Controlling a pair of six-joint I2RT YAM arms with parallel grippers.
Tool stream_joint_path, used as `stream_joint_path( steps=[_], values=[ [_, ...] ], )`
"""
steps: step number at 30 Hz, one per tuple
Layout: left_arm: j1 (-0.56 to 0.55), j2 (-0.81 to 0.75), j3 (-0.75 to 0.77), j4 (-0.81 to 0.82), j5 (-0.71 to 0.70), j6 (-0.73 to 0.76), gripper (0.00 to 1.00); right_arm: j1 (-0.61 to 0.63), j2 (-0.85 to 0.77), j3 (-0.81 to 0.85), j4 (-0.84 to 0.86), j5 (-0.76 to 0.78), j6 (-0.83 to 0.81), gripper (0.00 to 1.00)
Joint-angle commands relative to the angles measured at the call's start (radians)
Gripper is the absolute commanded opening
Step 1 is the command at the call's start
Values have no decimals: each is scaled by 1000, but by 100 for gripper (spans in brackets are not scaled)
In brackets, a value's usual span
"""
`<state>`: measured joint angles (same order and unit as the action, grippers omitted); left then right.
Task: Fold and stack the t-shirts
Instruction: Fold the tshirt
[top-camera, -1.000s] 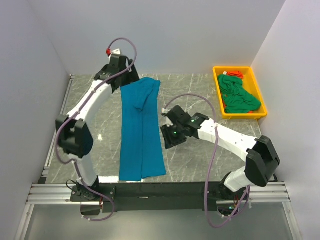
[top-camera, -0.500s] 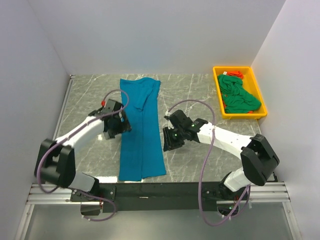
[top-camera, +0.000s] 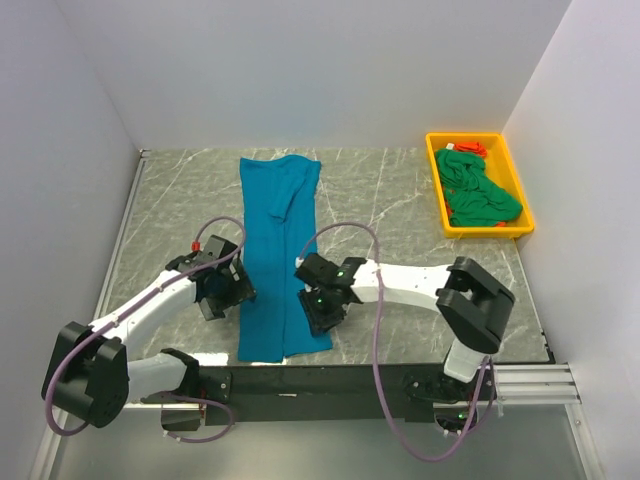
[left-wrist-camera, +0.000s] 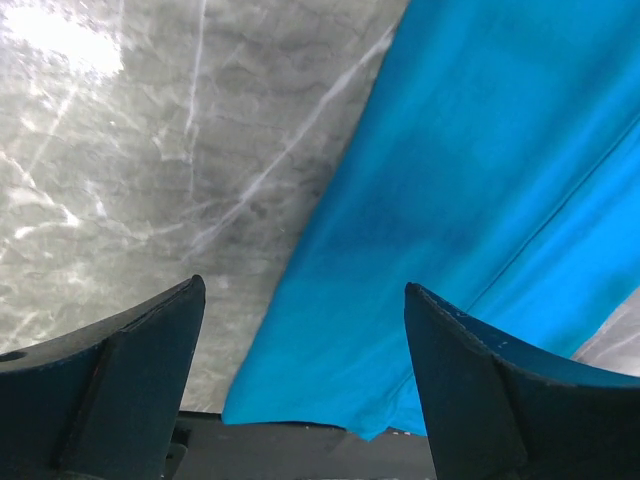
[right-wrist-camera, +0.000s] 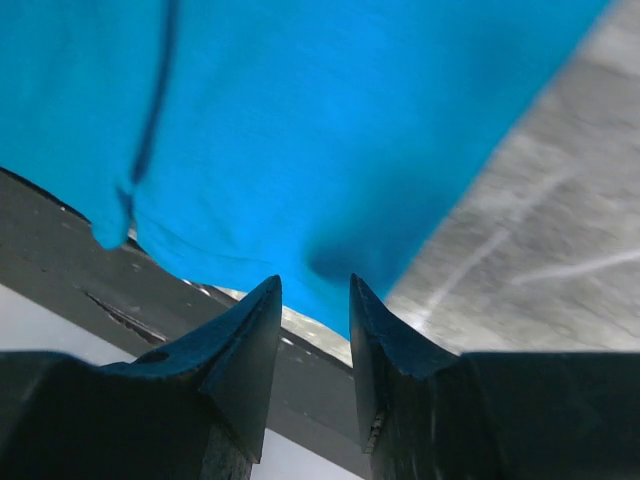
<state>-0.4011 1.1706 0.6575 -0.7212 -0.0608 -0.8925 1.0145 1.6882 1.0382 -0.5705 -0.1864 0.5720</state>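
**Both grippers hanging over the teal shirt's near end**

I am watching the teal shirt (top-camera: 280, 250) lying as a long strip down the table (top-camera: 400, 200). The left gripper (left-wrist-camera: 302, 285) is hovering over its left edge, jaws spread wide, nothing between them. The right gripper (right-wrist-camera: 314, 285) is sitting at the near right corner, jaws narrowed to a slim gap, with the cloth just past the tips. The green shirt (top-camera: 480, 195) is lying in the bin (top-camera: 436, 190).

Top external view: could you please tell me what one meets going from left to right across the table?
Left gripper → teal shirt → right gripper → yellow bin.
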Motion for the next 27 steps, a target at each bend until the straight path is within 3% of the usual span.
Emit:
stream_joint_path(
  steps=[1, 12, 23, 27],
  values=[
    [-8, -20, -10, 6, 21, -48, 86, 41, 45, 95, -67, 100, -26, 41],
    [-36, -8, -9, 19, 39, -74, 85, 58, 110, 40, -163, 174, -43, 40],
    [-79, 4, 46, 54, 68, -92, 85, 58, -28, -73, -151, 160, -66, 41],
    [-77, 58, 140, 173, 111, -19, 86, 36, -151, -60, -48, 113, -63, 50]
  ],
)
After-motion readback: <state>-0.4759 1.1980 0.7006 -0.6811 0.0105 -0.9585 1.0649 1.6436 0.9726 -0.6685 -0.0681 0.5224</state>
